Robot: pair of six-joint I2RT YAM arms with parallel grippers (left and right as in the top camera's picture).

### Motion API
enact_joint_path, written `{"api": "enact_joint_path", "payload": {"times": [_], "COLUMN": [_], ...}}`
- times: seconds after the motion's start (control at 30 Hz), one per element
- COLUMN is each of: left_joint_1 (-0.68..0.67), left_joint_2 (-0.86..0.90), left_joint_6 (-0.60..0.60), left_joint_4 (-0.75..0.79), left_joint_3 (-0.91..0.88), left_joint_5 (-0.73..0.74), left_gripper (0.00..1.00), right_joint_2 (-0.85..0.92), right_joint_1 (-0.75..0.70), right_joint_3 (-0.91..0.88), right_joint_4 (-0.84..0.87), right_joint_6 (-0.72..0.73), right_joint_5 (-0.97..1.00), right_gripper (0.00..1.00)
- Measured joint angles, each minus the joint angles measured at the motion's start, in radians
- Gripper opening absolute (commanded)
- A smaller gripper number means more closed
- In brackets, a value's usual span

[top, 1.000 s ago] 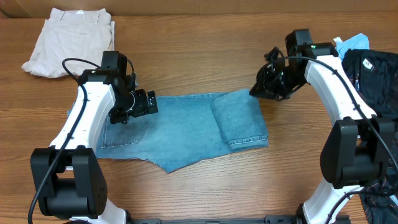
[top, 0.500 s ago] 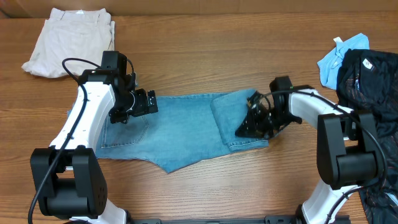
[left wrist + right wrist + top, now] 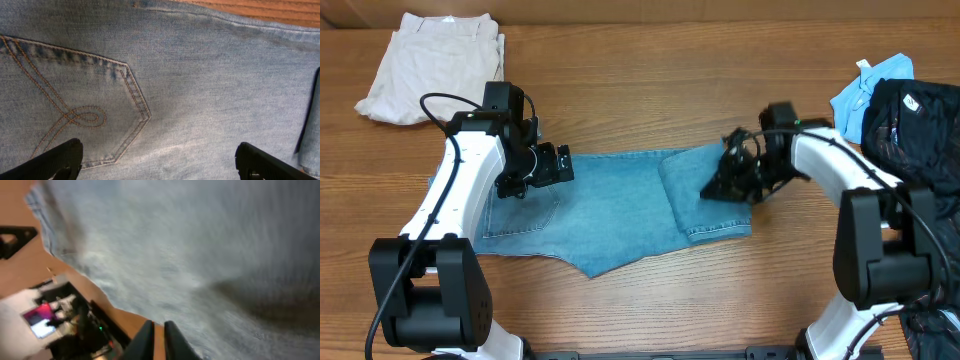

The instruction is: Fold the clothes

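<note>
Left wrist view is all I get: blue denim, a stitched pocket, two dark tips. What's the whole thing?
Observer: Jeans, flat on the wooden table, legs folded back at the right end.
Operator: Where's the other arm?
Observer: Its right tool is shut, over that folded part; whether it pinches cloth is unclear.
Operator: Anything else around?
Observer: Cream trousers at the far left corner; black garments with a blue cloth at the right edge.
</note>
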Motion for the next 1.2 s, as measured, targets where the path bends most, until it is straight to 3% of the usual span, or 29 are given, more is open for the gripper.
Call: {"api": "enact_joint_path", "payload": {"times": [0.07,0.1,0.23,0.57,0.87,1.2], "left_joint_1": [0.0,0.0,0.0,0.0,0.0,0.0], "left_joint_2": [0.0,0.0,0.0,0.0,0.0,0.0], "left_joint_6": [0.0,0.0,0.0,0.0,0.0,0.0], "left_joint_4": [0.0,0.0,0.0,0.009,0.008,0.008], "left_joint_3": [0.0,0.0,0.0,0.0,0.0,0.0], "left_joint_5": [0.0,0.0,0.0,0.0,0.0,0.0], "left_gripper": [0.99,1.0,1.0,1.0,1.0,1.0], "right_joint_2": [-0.01,-0.013,-0.016,-0.016,-0.016,-0.016], "right_joint_1": [-0.003,-0.007,-0.049,-0.183,-0.173,-0.173], "right_joint_3": [0.045,0.062,0.08,0.08,-0.01,-0.088], "right_joint_4": [-0.009,-0.01,-0.031,-0.052,0.071,0.139], "right_joint_6": [0.007,0.008,0.034,0.021,-0.01,-0.081], "right_joint_5": [0.038,0.061,0.19,0.388,0.38,0.255], "right_gripper": [0.65,0.73,0.86,0.86,0.84,0.94]}}
